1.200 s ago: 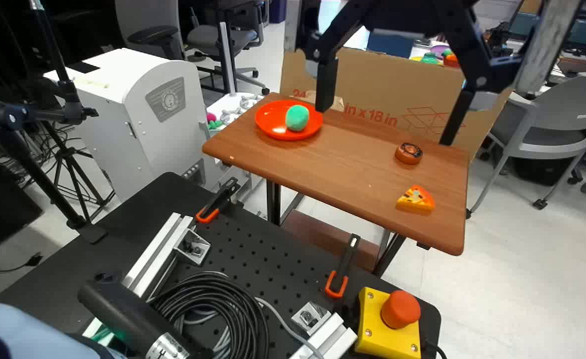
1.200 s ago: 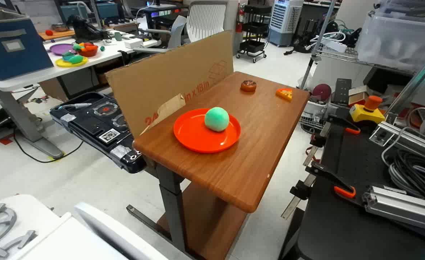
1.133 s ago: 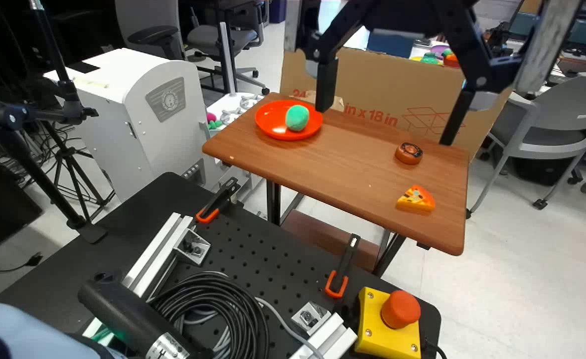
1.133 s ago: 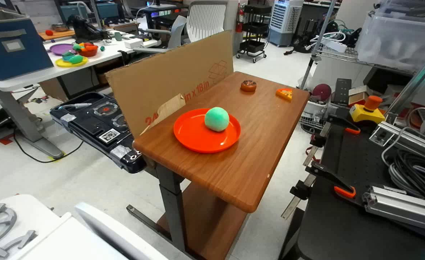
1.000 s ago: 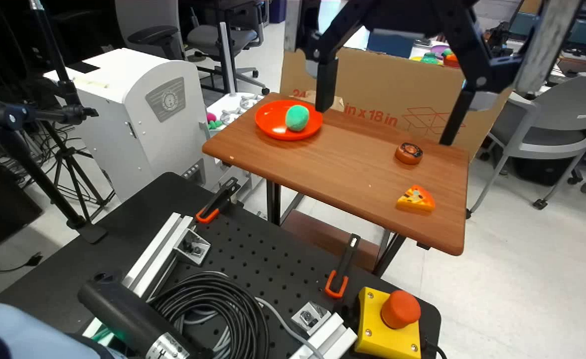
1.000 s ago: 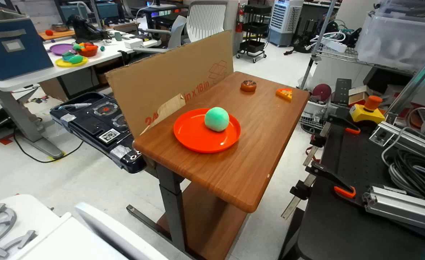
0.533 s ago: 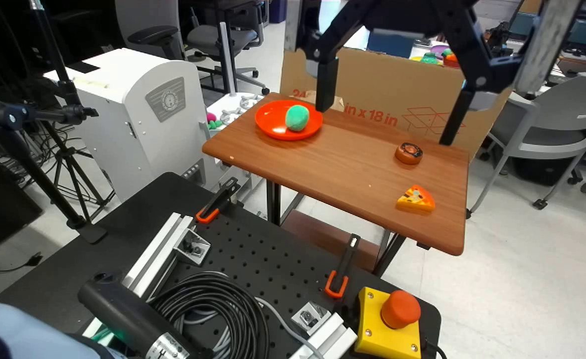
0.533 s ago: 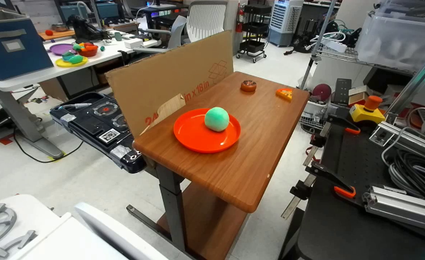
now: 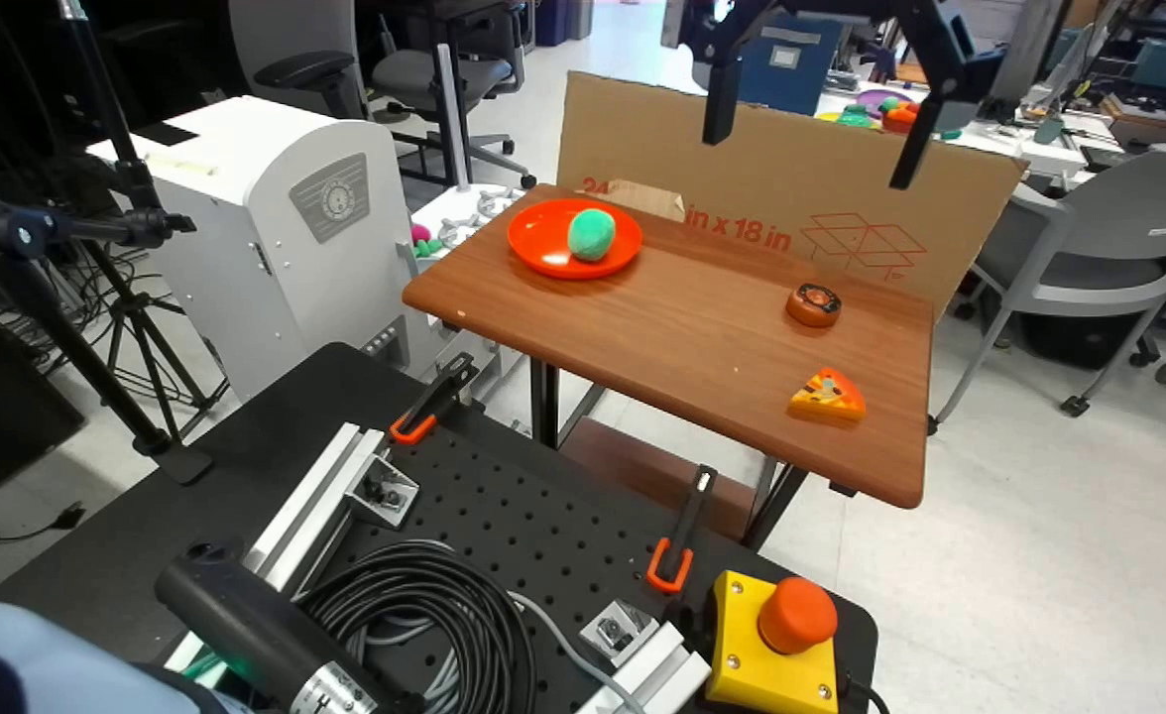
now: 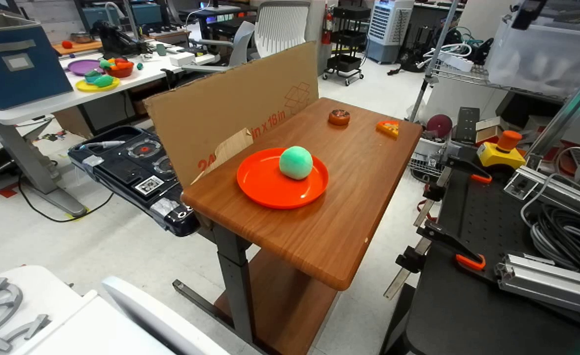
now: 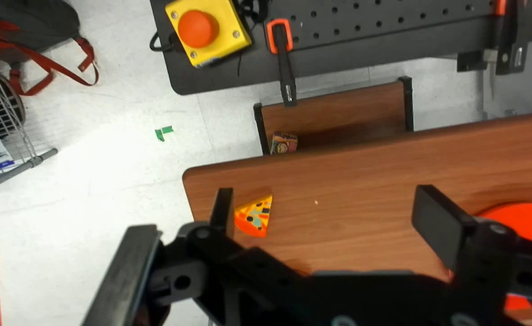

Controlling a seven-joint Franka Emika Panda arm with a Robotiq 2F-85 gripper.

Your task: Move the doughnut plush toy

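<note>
The doughnut plush toy is a small round brown thing with a dark patterned top. It lies on the brown table in both exterior views (image 9: 814, 305) (image 10: 339, 117), near the cardboard sheet. In the wrist view only an orange-brown sliver, likely its edge, shows above the gripper body (image 11: 298, 267); the rest is hidden. My gripper (image 9: 811, 159) is open and empty, well above the table and the toy. Its two fingers stand wide apart in the wrist view (image 11: 325, 208). A dark tip, likely a finger, shows at the top right of an exterior view (image 10: 526, 16).
A pizza-slice toy (image 9: 828, 399) lies near the table's (image 9: 682, 327) corner. An orange plate (image 9: 541, 256) holding a green ball (image 9: 591, 235) stands at the other end. A cardboard sheet (image 9: 761, 178) stands upright along one table edge. A yellow box with a red button (image 9: 771, 645) sits on the black bench.
My gripper has moved away from the camera, appearing higher and smaller in an exterior view. The dark tip reaches further into view elsewhere. The fingers stay apart; the toys and plate have not moved.
</note>
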